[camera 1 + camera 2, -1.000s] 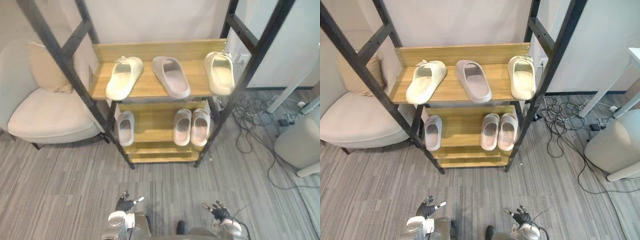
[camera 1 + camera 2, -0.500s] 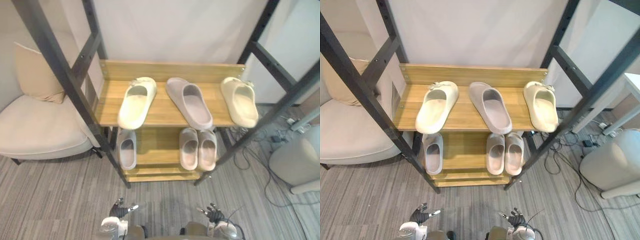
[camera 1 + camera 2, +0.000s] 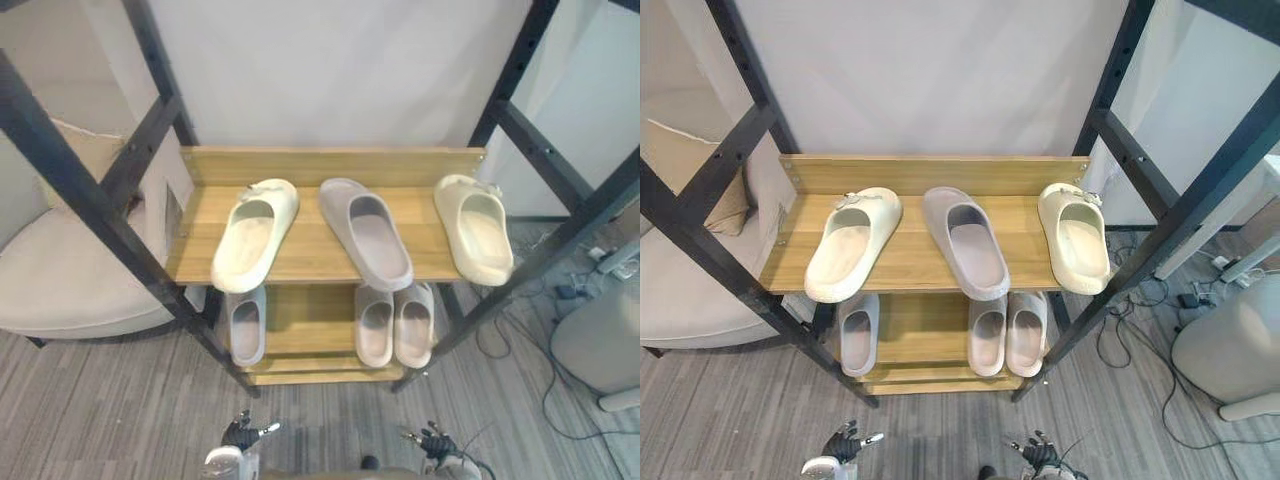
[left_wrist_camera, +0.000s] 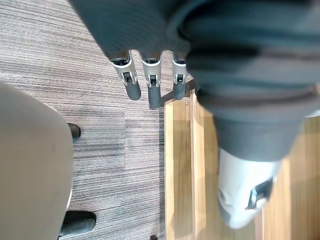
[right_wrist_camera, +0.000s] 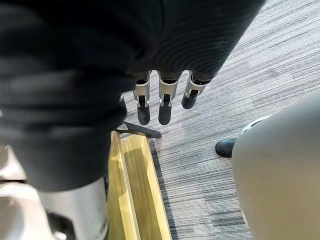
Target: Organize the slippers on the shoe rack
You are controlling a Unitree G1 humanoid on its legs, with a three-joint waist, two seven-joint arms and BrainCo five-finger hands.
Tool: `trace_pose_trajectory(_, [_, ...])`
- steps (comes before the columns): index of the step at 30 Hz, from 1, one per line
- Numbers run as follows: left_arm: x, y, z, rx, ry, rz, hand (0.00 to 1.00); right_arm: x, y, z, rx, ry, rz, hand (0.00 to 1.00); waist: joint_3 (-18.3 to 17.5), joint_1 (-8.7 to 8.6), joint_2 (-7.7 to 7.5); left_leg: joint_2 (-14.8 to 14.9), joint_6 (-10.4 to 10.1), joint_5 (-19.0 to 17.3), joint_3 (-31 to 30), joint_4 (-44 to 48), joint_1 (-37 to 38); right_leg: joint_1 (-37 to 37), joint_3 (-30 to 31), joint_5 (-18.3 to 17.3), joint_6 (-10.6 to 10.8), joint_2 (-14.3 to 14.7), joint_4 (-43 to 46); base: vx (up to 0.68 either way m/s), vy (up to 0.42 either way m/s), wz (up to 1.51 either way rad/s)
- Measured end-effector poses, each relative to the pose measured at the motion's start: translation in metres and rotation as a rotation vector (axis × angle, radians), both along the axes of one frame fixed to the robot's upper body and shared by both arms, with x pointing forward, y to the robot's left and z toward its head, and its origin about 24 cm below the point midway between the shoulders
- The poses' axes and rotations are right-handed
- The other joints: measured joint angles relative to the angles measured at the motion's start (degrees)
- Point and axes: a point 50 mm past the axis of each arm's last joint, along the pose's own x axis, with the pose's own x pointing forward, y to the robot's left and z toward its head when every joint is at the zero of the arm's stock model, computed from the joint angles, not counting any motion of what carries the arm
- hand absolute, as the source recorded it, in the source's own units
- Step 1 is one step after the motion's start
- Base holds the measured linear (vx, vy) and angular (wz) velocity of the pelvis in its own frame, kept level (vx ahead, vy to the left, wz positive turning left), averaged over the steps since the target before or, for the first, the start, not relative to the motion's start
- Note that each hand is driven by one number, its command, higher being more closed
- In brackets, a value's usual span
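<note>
Three slippers on the upper shelf, bare gaps between.

Shoe rack, top shelf: cream slipper at 9 o'clock, grey slipper central, second cream slipper at 3 o'clock; three pale slippers beneath.

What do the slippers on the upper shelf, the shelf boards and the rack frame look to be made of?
Left cream slipper and grey slipper: probably moulded foam or rubber with a matte finish; each is a thick one-piece shape with no visible seams.
Shelf board: wood or wood-look laminate, light and smooth; grain lines show.
Frame: likely metal, matte black; it is made of thin straight bars.
</note>
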Motion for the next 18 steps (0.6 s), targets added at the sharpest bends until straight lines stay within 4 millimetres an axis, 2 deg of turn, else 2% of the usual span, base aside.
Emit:
trace_pose_trajectory(3, [0.000,0.000,0.000,0.008,0.001,-0.005,0.00,0.007,0.004,0.008,-0.023,-0.072,0.046,0.00,-0.05,-0.03,-0.15,-0.68,0.09,0.05,0.18,-0.01,-0.07,0.22,0.58,0.80,0.33,-0.57,-0.79,-0.08,0.068,-0.07])
trace_pose_trajectory(4, [0.001,0.000,0.000,0.021,-0.001,-0.014,0.00,0.016,0.006,0.020,-0.045,-0.152,0.075,0.00,-0.03,-0.14,-0.24,-0.83,0.30,0.17,0.50,-0.20,-0.21,0.13,1.26,1.12,0.37,-0.66,-0.87,-0.09,0.038,-0.12])
trace_pose_trajectory(5, [0.001,0.000,0.000,0.023,-0.001,-0.015,0.00,0.018,0.006,0.022,-0.048,-0.172,0.079,0.00,-0.05,-0.17,-0.27,-0.82,0.32,0.19,0.62,-0.25,-0.20,0.06,1.35,1.19,0.36,-0.66,-0.90,-0.09,0.029,-0.17])
trace_pose_trajectory(6, [0.001,0.000,0.000,0.025,-0.001,-0.018,0.00,0.025,0.007,0.031,-0.061,-0.229,0.093,0.00,-0.10,-0.27,-0.34,-0.77,0.51,0.31,1.12,-0.47,-0.14,-0.19,1.74,1.49,0.33,-0.58,-0.99,-0.07,0.003,-0.29])
trace_pose_trajectory(7, [0.001,-0.001,0.001,0.030,-0.002,-0.038,0.00,0.039,0.007,0.051,-0.093,-0.345,0.115,0.00,-0.08,-0.51,-0.38,-0.80,0.65,0.63,1.86,-1.09,-0.05,-0.78,2.92,2.02,0.23,-0.40,-1.24,-0.05,-0.002,-0.28])
trace_pose_trajectory(8, [0.001,-0.001,0.001,0.031,-0.001,-0.041,0.00,0.040,0.006,0.053,-0.098,-0.359,0.118,0.00,-0.07,-0.62,-0.39,-0.79,0.64,0.64,1.94,-1.11,-0.07,-0.85,3.01,2.07,0.22,-0.38,-1.27,-0.04,-0.006,-0.27])
trace_pose_trajectory(9, [0.001,-0.001,0.000,0.033,0.000,-0.044,0.00,0.047,0.006,0.066,-0.120,-0.424,0.127,0.00,-0.03,-1.00,-0.41,-0.75,0.61,0.70,2.33,-1.20,-0.03,-1.01,3.33,2.18,0.21,-0.30,-1.37,-0.03,-0.017,-0.19])
trace_pose_trajectory(10, [0.001,-0.002,0.000,0.037,0.002,-0.055,0.00,0.052,0.005,0.086,-0.152,-0.524,0.134,0.00,-0.05,-1.26,-0.40,-0.56,0.60,0.70,2.90,-1.30,0.16,-1.16,4.05,2.20,0.18,-0.06,-1.37,-0.02,-0.017,-0.19])
trace_pose_trajectory(11, [0.001,-0.002,0.000,0.038,0.002,-0.058,0.00,0.052,0.005,0.090,-0.160,-0.540,0.137,0.00,-0.06,-1.29,-0.41,-0.54,0.59,0.69,2.96,-1.32,0.16,-1.22,4.12,2.22,0.15,-0.02,-1.37,-0.01,-0.023,-0.17])
trace_pose_trajectory(12, [0.001,-0.002,0.000,0.041,0.003,-0.067,0.00,0.054,0.004,0.105,-0.202,-0.605,0.154,0.00,-0.07,-1.43,-0.44,-0.45,0.59,0.69,3.17,-1.43,0.14,-1.51,4.38,2.25,0.12,0.10,-1.36,0.01,-0.015,-0.08])
trace_pose_trajectory(16, [0.000,-0.002,0.000,0.052,0.006,-0.098,0.00,0.061,0.004,0.143,-0.312,-0.766,0.189,0.00,-0.15,-2.01,-0.46,-0.24,0.51,0.72,3.95,-1.59,0.52,-1.88,5.24,2.58,0.00,0.49,-1.41,0.04,-0.018,-0.11])
trace_pose_trajectory(18, [0.001,-0.004,0.000,0.056,0.005,-0.119,0.00,0.066,0.005,0.155,-0.335,-0.821,0.198,0.00,-0.14,-1.99,-0.45,-0.24,0.51,0.72,4.54,-1.78,1.06,-1.79,5.98,2.58,0.00,0.64,-1.42,0.03,-0.002,-0.21])
